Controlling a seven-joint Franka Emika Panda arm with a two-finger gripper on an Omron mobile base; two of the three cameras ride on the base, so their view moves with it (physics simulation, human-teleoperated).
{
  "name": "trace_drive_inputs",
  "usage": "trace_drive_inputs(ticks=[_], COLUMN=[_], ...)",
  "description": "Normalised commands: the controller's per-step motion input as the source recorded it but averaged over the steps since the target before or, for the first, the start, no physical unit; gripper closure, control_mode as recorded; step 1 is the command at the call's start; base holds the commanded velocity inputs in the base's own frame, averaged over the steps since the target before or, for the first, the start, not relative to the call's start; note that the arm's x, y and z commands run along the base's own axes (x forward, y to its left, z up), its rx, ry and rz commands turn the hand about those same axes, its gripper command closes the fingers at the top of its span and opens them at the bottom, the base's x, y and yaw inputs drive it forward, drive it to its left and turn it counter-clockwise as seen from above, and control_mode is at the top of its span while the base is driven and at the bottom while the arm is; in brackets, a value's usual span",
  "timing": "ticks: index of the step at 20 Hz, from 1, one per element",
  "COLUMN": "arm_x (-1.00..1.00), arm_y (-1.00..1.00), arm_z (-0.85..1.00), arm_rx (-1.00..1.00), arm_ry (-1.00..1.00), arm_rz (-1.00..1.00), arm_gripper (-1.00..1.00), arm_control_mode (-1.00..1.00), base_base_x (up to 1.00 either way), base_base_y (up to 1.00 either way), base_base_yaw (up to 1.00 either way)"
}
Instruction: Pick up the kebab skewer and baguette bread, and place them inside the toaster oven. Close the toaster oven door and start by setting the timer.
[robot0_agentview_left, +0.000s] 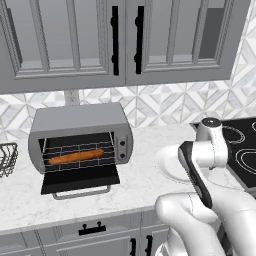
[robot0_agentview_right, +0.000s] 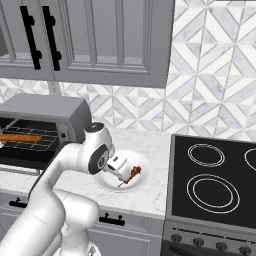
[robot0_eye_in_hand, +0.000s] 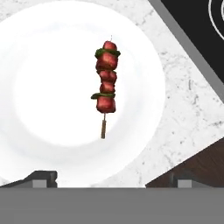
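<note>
The kebab skewer, red chunks on a short stick, lies on a white plate on the counter. My gripper hovers just above the plate with its jaws open wide and nothing between them. From the right base view, the gripper is right beside the skewer. At the left stands the toaster oven. Its door is dropped open, and the baguette bread lies along the wire rack inside.
A black stove top sits to the right of the plate. A wire basket stands at the counter's far left. Wall cabinets hang above the oven. Marble counter stretches between oven and plate.
</note>
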Motion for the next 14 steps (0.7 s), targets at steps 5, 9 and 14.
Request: trace_drive_inputs(ticks=[5, 9, 14], arm_x=[0.46, 0.3, 0.03], arm_y=[-0.06, -0.08, -0.3], arm_z=[-0.29, -0.22, -0.33], arm_rx=[-0.01, 0.0, 0.0], arm_ry=[0.1, 0.04, 0.0], arm_rz=[0.0, 0.0, 0.0], arm_gripper=[-1.0, -1.0, -1.0], arm_control_mode=[-1.0, -1.0, -1.0], base_base_x=[0.0, 0.0, 0.0], base_base_y=[0.0, 0.0, 0.0], base_base_yaw=[0.0, 0.0, 0.0])
